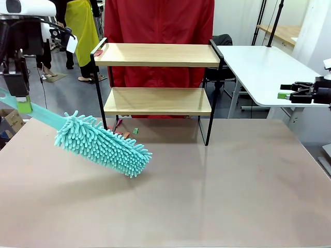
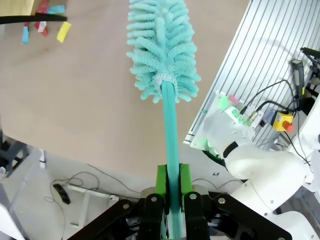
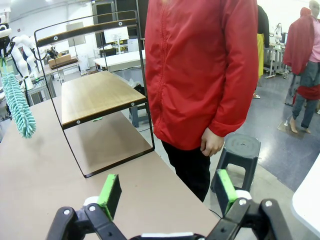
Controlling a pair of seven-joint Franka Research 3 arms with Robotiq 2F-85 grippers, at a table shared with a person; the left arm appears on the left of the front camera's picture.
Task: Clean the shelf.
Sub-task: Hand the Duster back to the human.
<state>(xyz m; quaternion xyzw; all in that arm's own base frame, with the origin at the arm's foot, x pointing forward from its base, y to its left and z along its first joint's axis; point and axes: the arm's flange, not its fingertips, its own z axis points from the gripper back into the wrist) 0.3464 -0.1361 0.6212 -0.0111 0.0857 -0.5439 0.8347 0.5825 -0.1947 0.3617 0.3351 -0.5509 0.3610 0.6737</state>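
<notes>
**Left hand pinching a duster beside the shelf**

At the left edge of the front view, the left hand is pressed together on the flat teal handle of a duster. Its fluffy teal head slopes down toward the lower centre-left of the frame, above the bench. In the left wrist view, the same hand shows green pads clamped on either side of the handle, with the duster running straight up the frame to its head at top centre. The shelf stands at the upper centre of the front view, at the far side of the bench, its two light wooden boards in a thin black frame. Small coloured scraps lie on the bench beneath its lower board. The right hand sits at the right edge; in the right wrist view it is spread wide. A person in a red jacket stands behind the shelf.
</notes>
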